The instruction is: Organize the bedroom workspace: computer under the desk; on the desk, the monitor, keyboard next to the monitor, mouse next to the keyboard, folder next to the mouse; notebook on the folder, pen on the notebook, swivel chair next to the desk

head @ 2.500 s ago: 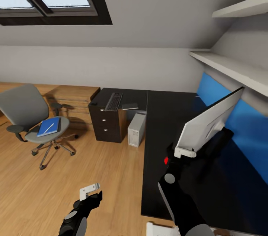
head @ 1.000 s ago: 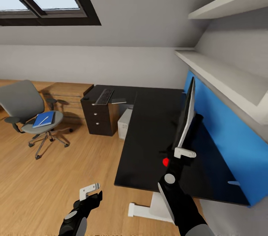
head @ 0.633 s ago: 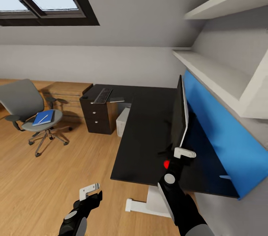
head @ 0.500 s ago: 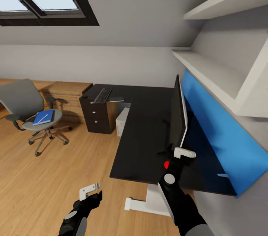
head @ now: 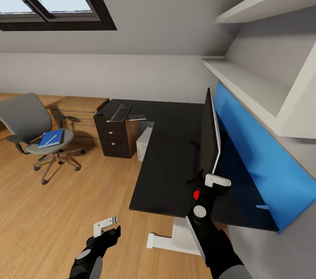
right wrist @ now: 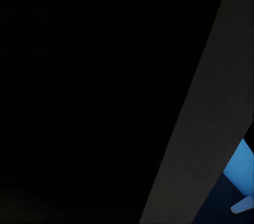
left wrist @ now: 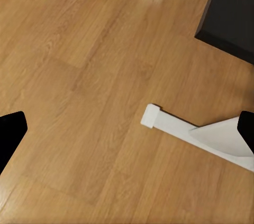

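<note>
Head view: I have the right gripper (head: 218,179) at centre right of the frame, closed on the lower edge of the monitor (head: 210,136), which stands edge-on over the black table (head: 169,160) in front of the blue panel (head: 254,156). I cannot see whether its base sits flat on the table or hangs above it. The left gripper (head: 105,225) is at lower left over the wooden floor (head: 44,217), carrying nothing; how far its jaws are spread I cannot tell here. Toward upper left, the keyboard (head: 121,113) lies on the far wing of the table, the computer (head: 144,143) stands under it, and the swivel chair (head: 33,132) at far left carries the folder (head: 51,139) with the pen (head: 52,139) on top.

Left wrist view: dark fingertips (left wrist: 11,137) at opposite edges of the frame tell me the jaws are wide, over floor and the table's white foot (left wrist: 196,134).

Right wrist view: mostly black, a grey slanted band, a sliver of blue.

My worry: if I let go before the base is down and level, the monitor could tip toward the panel or off the table edge, since I hold it by one thin edge.
</note>
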